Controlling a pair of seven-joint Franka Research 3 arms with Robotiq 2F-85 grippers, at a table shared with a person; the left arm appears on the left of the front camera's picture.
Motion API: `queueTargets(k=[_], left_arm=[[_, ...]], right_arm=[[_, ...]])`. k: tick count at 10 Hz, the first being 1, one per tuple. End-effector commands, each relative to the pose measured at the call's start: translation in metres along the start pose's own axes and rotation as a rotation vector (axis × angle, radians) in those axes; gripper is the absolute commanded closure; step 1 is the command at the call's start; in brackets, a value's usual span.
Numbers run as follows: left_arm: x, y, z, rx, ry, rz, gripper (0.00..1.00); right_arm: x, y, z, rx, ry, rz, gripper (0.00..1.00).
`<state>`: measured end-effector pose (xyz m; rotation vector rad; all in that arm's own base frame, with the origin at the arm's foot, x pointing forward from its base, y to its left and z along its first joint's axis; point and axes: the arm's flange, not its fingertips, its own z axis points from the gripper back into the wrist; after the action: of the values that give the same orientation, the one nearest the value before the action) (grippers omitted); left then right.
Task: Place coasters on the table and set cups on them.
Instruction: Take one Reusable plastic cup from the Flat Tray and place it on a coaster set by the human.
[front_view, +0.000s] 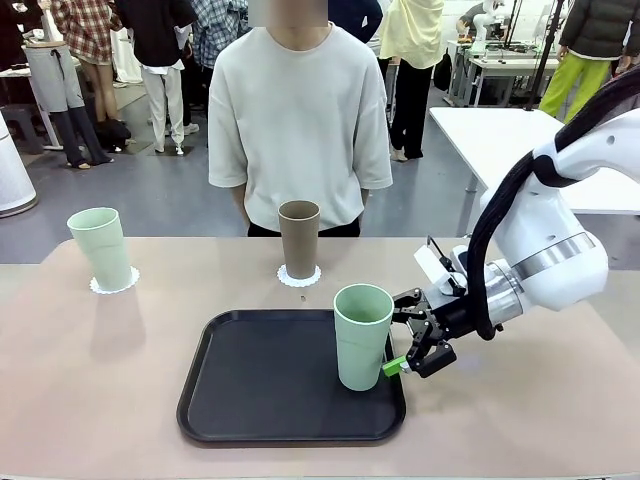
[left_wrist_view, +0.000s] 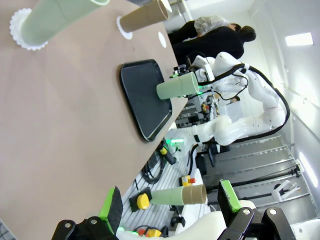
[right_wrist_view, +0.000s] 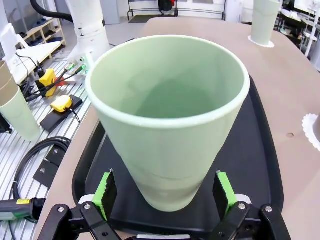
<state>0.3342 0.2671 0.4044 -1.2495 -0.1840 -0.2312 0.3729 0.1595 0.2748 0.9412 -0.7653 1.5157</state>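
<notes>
One pale green cup (front_view: 362, 336) stands upright on the black tray (front_view: 250, 400). My right gripper (front_view: 410, 352) is open at its right side, low down. In the right wrist view this cup (right_wrist_view: 170, 125) rises between the green pads (right_wrist_view: 105, 192), and a small gap shows on each side. A second pale green cup (front_view: 100, 246) stands on a scalloped white coaster (front_view: 114, 283) at the far left of the table (front_view: 90, 380). The brown cup (front_view: 299, 238) stands on another coaster (front_view: 299, 277) at the far middle. A bare white coaster (left_wrist_view: 162, 39) lies beyond them. My left gripper (left_wrist_view: 170, 205) is open and holds nothing.
The person (front_view: 298, 120) stands at the far edge, with no hands over the table. A white table (front_view: 510, 140) stands behind on the right. Off the table's near side are cables, small yellow devices (right_wrist_view: 62, 103) and spare stacked cups (right_wrist_view: 15, 112).
</notes>
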Motion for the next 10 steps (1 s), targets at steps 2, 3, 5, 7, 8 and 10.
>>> queueTargets(k=[2,3,5,7,8,10], left_arm=[[0.001,-0.002,0.002,0.0,-0.001,-0.001,0.0],[0.001,-0.002,0.002,0.0,-0.001,-0.001,0.0],[0.001,-0.002,0.002,0.0,-0.001,-0.001,0.0],[0.001,-0.002,0.002,0.0,-0.001,-0.001,0.0],[0.001,-0.002,0.002,0.0,-0.001,-0.001,0.0],[0.001,-0.002,0.002,0.0,-0.001,-0.001,0.0]], right_arm=[[0.0,-0.007,-0.018,-0.007,-0.004,0.013,0.0],[0.001,-0.009,-0.022,0.003,-0.01,0.014,0.0],[0.005,-0.011,-0.027,0.023,-0.046,0.061,0.0],[0.001,-0.013,-0.032,0.048,-0.091,0.063,0.0],[-0.005,-0.015,-0.033,0.045,-0.123,0.056,0.0],[-0.017,-0.019,-0.035,0.038,-0.174,0.043,0.0]])
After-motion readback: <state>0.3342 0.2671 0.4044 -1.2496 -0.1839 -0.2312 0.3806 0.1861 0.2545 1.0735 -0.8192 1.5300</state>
